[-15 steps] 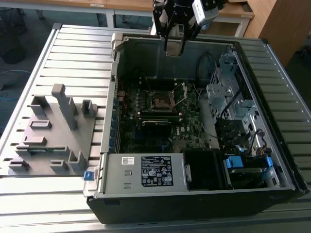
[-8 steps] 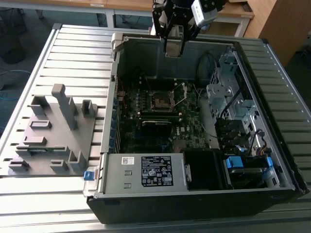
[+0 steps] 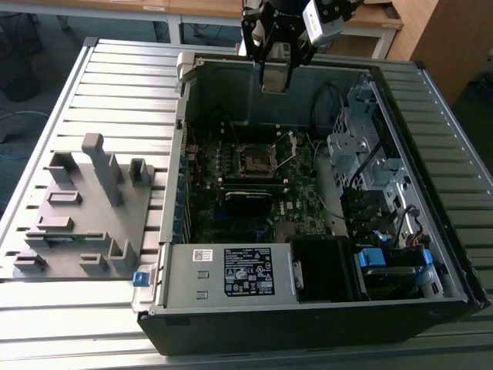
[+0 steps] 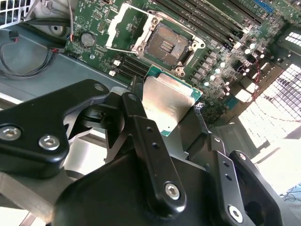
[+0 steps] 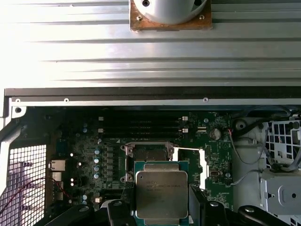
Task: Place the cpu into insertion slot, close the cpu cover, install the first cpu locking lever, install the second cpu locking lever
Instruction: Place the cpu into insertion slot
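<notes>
In the exterior view, a grey fixture tray (image 3: 77, 216) lies at the left and the open computer case (image 3: 431, 254) at the right, with the arm hanging upright over the case's far wall. The second wrist view shows the gripper (image 4: 167, 96) pinching the cpu (image 4: 171, 108) by 2 opposite edges, silver face towards the camera. It is held clear of the insertion slot (image 4: 167, 43), and the cpu cover (image 4: 123, 29) is swung open beside the slot.

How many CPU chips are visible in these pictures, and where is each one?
1. The cpu is held in the gripper over the board, apart from the empty insertion slot. Parts of the case are hidden, so I cannot exclude another.
</notes>
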Robot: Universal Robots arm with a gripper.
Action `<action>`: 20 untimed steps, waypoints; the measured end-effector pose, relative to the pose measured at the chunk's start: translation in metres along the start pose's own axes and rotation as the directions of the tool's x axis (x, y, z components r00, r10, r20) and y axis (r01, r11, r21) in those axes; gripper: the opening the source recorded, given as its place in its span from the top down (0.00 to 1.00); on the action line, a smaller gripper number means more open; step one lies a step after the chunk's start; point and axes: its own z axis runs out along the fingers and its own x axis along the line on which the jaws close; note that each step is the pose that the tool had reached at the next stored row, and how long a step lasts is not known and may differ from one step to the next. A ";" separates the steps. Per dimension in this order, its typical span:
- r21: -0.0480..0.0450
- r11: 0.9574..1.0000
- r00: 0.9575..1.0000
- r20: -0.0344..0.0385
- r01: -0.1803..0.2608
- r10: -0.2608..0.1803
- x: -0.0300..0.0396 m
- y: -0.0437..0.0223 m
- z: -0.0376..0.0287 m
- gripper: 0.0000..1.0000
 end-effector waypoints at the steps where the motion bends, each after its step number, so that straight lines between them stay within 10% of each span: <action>1: 0.000 1.000 1.000 0.000 0.000 0.000 0.0000 0.0000 0.0000 0.46; 20: 0.000 1.000 1.000 0.003 0.000 0.000 -0.0002 -0.0009 0.0105 0.46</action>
